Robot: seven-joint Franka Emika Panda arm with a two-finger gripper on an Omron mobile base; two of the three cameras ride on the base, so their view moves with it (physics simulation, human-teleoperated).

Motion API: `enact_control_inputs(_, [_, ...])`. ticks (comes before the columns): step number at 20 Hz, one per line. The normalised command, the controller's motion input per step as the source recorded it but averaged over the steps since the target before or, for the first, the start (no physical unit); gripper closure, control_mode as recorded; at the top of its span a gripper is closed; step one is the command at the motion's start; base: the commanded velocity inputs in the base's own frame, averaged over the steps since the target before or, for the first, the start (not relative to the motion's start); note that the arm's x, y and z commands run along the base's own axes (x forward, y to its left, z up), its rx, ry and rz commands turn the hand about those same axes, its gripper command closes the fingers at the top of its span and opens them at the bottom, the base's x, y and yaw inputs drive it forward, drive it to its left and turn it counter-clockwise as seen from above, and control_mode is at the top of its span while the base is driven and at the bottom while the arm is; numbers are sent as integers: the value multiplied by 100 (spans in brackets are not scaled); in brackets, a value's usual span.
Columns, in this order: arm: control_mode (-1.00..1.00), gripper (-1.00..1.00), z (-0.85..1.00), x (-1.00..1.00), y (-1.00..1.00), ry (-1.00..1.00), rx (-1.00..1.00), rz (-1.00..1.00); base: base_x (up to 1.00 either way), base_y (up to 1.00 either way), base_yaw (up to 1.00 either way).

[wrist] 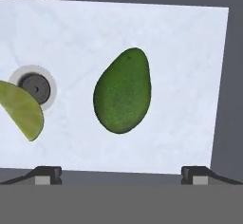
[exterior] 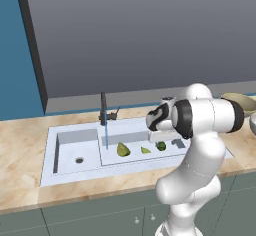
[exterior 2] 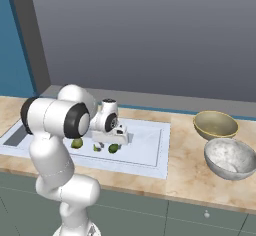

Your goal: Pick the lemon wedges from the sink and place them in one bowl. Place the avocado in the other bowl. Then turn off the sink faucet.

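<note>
In the longer basin of the sink [exterior: 70, 167] lie a larger lemon wedge [exterior: 123, 150], a small pale wedge [exterior: 145, 150] and the dark green avocado [exterior: 161, 146]. My gripper [exterior: 169, 141] hangs just above the avocado [exterior 2: 114, 148], pointing down into the basin. In the hand view the avocado [wrist: 123, 91] lies centred between my fingertips [wrist: 47, 173], and the gripper [wrist: 122, 174] is open and holds nothing. A wedge [wrist: 23, 111] lies partly over the drain [wrist: 35, 86]. The dark sink faucet [exterior: 103, 109] stands behind the basins, a thin blue stream [exterior: 106, 140] falling from it.
Two bowls stand on the counter right of the sink: a yellowish one [exterior 2: 215, 124] farther back and a grey one [exterior 2: 231, 157] nearer the front edge. A grey wall runs behind the counter. My own arm [exterior: 200, 125] rises in front of the sink's right end.
</note>
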Motion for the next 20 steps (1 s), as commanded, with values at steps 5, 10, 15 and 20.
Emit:
enact_control_inputs(5, [-100,-100,-17,22,0,0,0,0,0,0,0])
enact_control_inputs(10, [-100,-100,-18,20,0,0,0,0,0,0,0])
enact_control_inputs(15, [-100,-100,-22,21,0,0,0,0,0,0,0])
enact_control_inputs(20, [-100,-100,-23,19,0,0,0,0,0,0,0])
